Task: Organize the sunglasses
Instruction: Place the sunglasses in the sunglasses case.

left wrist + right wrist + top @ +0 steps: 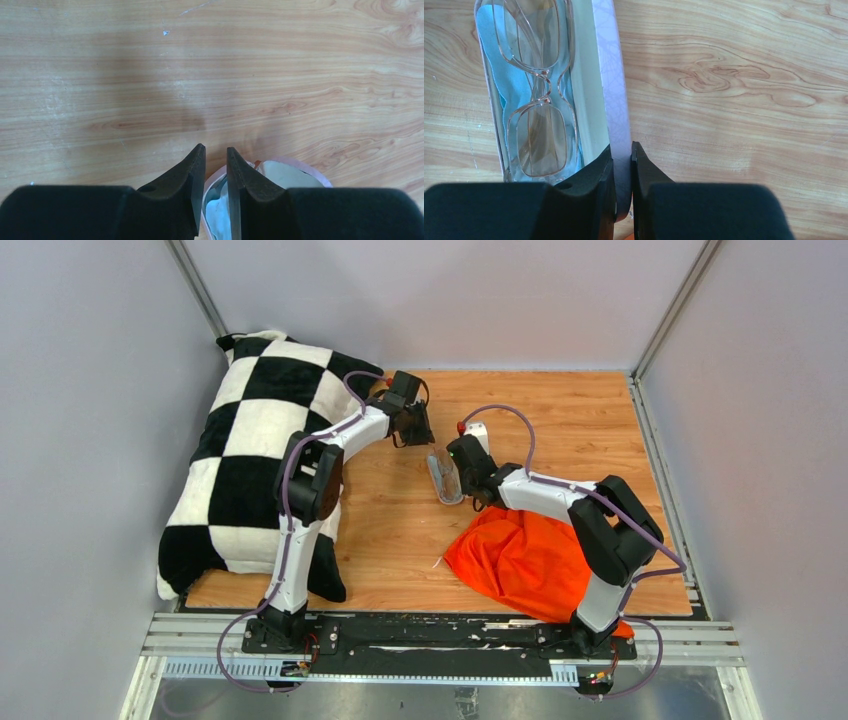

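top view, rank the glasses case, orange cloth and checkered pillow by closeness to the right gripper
1. glasses case, its wall clamped in the right gripper
2. orange cloth, just toward the arm bases
3. checkered pillow, far left

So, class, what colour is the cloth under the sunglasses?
The cloth is light blue; right wrist view.

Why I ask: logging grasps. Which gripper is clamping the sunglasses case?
The right gripper: it pinches the pale lilac case by its side wall, sunglasses inside. The left gripper hangs above the case's end, gripping nothing.
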{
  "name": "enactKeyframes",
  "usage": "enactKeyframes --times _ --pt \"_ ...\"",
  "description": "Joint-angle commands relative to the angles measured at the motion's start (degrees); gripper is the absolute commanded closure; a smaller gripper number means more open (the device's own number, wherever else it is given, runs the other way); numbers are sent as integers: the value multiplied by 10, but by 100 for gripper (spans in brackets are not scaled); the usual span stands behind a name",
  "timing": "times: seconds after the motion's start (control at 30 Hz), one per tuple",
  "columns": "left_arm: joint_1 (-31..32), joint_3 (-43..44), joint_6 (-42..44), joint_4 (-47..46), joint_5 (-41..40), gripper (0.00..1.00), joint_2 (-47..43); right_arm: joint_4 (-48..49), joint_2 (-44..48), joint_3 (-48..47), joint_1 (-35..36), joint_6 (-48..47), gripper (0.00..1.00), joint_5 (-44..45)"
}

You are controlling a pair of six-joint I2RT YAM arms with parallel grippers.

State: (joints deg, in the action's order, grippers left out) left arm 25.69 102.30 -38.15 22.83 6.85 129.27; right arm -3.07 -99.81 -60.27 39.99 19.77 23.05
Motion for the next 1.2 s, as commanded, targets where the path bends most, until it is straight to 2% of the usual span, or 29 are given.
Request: enactKeyframes --times 0.0,0.43,0.87,1.17 --pt "4 -4 27 10 -4 71 -1 -1 4 -21 -2 4 100 7" --pt "15 -5 40 12 17 71 6 -7 -5 -31 0 5 100 7" --pt "19 -42 38 9 -4 69 -27 -6 -3 -25 1 9 100 10" --pt "19 -38 19 -1 10 56 -44 -6 -1 -21 2 7 100 6"
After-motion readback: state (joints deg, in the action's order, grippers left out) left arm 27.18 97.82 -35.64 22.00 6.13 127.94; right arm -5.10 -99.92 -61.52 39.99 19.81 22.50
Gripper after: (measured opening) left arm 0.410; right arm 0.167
